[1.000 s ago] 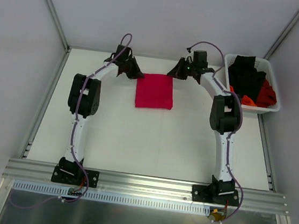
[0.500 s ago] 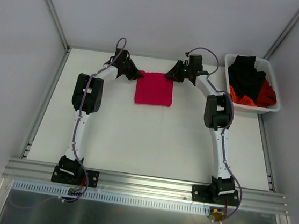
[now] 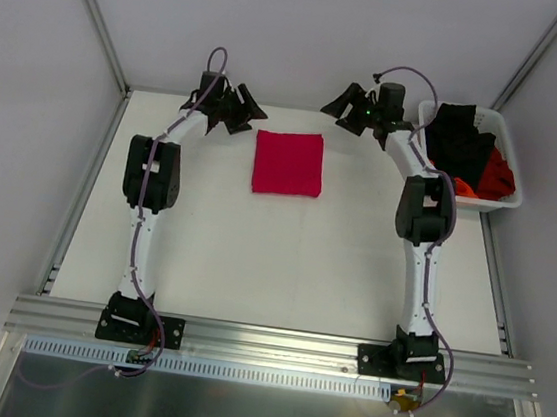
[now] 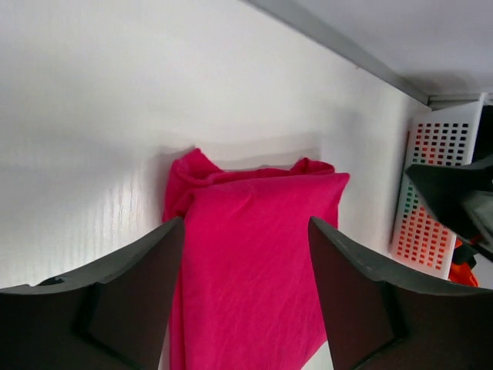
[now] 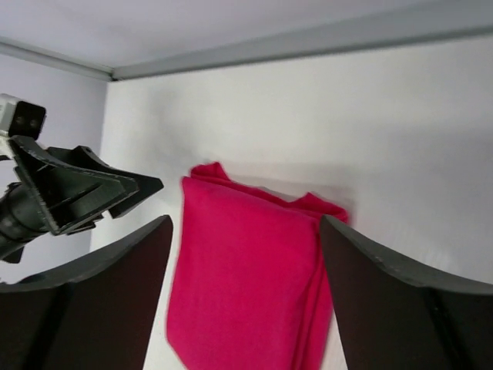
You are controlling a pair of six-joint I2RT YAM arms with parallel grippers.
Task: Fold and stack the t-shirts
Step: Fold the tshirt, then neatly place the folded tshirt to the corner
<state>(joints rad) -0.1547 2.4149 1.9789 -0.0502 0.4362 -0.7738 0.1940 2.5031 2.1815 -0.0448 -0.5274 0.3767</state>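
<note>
One crimson-pink t-shirt [image 3: 289, 163] is laid folded on the tabletop [image 3: 253, 256], between the left jaws and the right jaws and slightly nearer the arm bases than either. Both pairs are held open, empty and clear of the cloth. Its outline looks nearly square, so a long axis is hardly told. Other shirts [image 3: 458, 133] are seen in the basket [image 4: 431, 154], nearer the right arm.

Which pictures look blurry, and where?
Top external: even light, the pink t-shirt crisp. Left wrist: the left fingers, close to the lens, look dark and soft; a faint shadow lies behind the shirt. Right wrist: the shirt's lower edge smears, and the right fingers blur.
</note>
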